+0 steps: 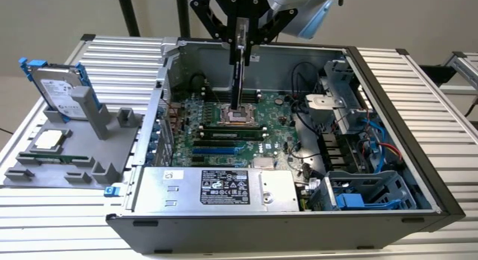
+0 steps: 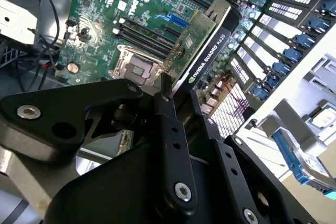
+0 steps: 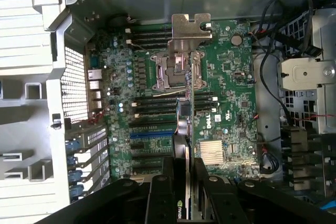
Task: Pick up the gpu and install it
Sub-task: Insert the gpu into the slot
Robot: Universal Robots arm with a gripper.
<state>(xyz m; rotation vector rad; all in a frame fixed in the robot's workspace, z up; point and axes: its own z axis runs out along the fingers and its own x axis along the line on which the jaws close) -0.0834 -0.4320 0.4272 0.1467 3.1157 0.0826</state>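
Observation:
My gripper (image 1: 240, 33) is shut on the gpu (image 1: 237, 75), which hangs edge-on and upright above the open computer case. Its black shroud end, away from the silver bracket (image 1: 243, 114), hovers over the middle of the green motherboard (image 1: 224, 134), clear of the board. In the second wrist view the gpu (image 2: 210, 38) shows its black shroud and green card, clamped between the black fingers (image 2: 169, 129). In the first wrist view the gpu (image 3: 186, 124) runs as a thin edge from the gripper (image 3: 185, 195) toward its bracket (image 3: 189, 27), above the processor socket (image 3: 176, 72).
The case (image 1: 403, 159) lies on its side on a slatted metal table, with a power supply (image 1: 216, 187) at the front and drive cages and cables on the exterior view's right. On that view's left a grey holder (image 1: 82, 148) carries a hard drive (image 1: 60, 92) with blue rails.

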